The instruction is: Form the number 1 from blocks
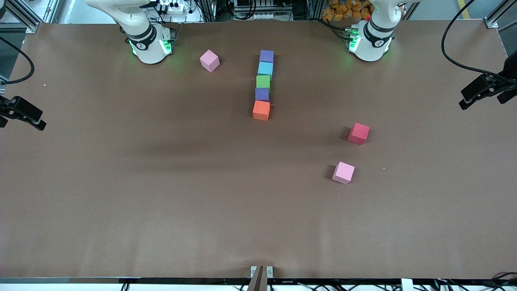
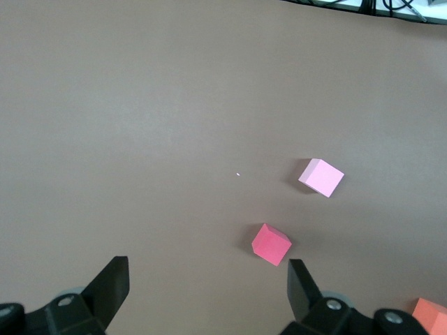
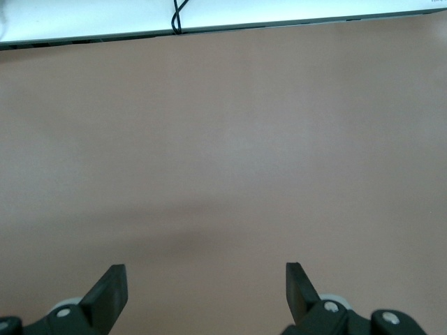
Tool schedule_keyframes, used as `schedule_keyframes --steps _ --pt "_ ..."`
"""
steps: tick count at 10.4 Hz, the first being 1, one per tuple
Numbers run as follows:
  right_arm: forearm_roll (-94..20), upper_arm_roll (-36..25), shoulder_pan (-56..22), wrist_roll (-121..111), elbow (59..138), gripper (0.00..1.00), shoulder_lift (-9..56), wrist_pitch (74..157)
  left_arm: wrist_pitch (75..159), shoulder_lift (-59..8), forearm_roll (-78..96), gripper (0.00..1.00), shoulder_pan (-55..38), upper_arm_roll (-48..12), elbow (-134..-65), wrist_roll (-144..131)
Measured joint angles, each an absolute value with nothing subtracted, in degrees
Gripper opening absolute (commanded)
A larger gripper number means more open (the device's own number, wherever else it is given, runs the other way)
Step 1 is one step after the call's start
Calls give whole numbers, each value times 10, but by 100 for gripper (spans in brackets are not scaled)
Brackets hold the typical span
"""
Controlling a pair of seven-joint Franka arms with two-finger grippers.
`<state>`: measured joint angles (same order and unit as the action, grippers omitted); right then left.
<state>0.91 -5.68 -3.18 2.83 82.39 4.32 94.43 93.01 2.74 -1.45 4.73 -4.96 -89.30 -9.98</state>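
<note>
Five blocks form a straight touching column on the brown table (image 1: 121,182): purple (image 1: 266,55), light blue (image 1: 265,68), green (image 1: 263,81), purple (image 1: 262,94) and orange (image 1: 261,110), the orange nearest the front camera. A pink block (image 1: 209,60) lies alone near the right arm's base. Toward the left arm's end lie a red block (image 1: 358,133) and, nearer the camera, a pink block (image 1: 343,172). My left gripper (image 2: 207,269) hangs open and empty high above the table, with the red block (image 2: 271,244) and pink block (image 2: 321,177) below it. My right gripper (image 3: 205,269) is open over bare table. Both grippers show in the front view.
The two arm bases (image 1: 149,44) (image 1: 369,42) stand along the table's robot edge. My black grippers with cables jut in at both ends of the table (image 1: 22,113) (image 1: 484,89). A corner of the orange block (image 2: 431,314) shows in the left wrist view.
</note>
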Motion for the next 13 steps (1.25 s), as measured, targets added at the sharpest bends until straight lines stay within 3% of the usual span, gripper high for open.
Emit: schedule_keyframes --steps 13 --pt "9 -57 -29 28 824 100 43 944 915 27 -14 100 -17 -33 -892 -90"
